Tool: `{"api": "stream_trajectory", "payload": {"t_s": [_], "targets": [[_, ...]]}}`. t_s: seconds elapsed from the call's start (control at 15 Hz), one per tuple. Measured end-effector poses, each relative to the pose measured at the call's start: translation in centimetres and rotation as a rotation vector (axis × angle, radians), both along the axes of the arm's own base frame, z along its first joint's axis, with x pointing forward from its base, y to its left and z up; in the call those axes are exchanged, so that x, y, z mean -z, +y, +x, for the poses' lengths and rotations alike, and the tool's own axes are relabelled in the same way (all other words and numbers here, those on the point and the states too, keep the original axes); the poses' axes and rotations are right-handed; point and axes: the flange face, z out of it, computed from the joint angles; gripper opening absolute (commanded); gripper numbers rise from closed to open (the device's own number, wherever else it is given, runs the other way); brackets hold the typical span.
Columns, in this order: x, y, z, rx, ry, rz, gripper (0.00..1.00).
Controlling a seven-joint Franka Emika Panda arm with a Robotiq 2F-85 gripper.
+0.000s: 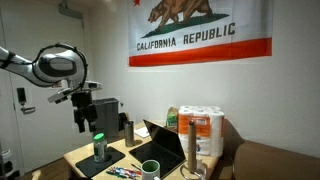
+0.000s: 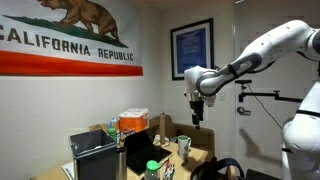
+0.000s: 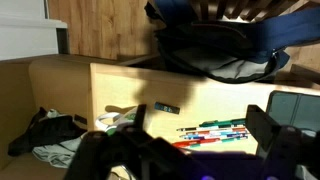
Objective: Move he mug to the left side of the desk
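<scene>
Claw (image 3: 195,140) fingers, dark and blurred, fill the foot of the wrist view. They stand wide apart with nothing between them, so the claw is open and empty. Beyond them, coloured markers (image 3: 215,129) lie on the tan counter (image 3: 120,90), and a dark backpack (image 3: 225,45) sits past its far edge.

In an exterior view the claw hangs high above the counter, roughly over the markers, near a green-lidded jar (image 1: 99,147). The mug (image 1: 150,168) stands upright well apart from the claw, near the counter's front edge, just before the open laptop (image 1: 162,145) and beside the markers. A slim metal bottle (image 1: 128,129) stands behind the jar.

Likely hazards:
- A descent begun from this position would meet the markers rather than the mug.
- A sideways approach could nudge the mug off the near edge or against the laptop.
- Sliding the mug leftward could catch the markers.

Only the wrist view shows the finger spread clearly, and only the exterior views show the claw's height. The wrist view misses the mug entirely.
</scene>
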Motion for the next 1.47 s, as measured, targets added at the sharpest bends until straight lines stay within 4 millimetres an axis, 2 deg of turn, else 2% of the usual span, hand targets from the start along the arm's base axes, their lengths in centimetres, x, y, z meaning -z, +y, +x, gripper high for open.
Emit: {"api": "stream_trajectory", "payload": {"t_s": [0.27, 0.4, 0.67, 1.0, 1.27, 1.47], "targets": [[0.1, -0.2, 0.0, 0.002, 0.003, 0.004, 1.0], [0.4, -1.2, 0.2, 0.017, 0.011, 0.014, 1.0], [0.6, -5.4, 1.7, 0.089, 0.021, 0.047, 1.0], [0.4, -10.9, 5.0, 0.231, 0.006, 0.084, 1.0], [0.6, -14.1, 7.8, 0.354, -0.017, 0.111, 1.0], [0.9, -16.4, 9.3, 0.383, -0.019, 0.101, 1.0]]}}
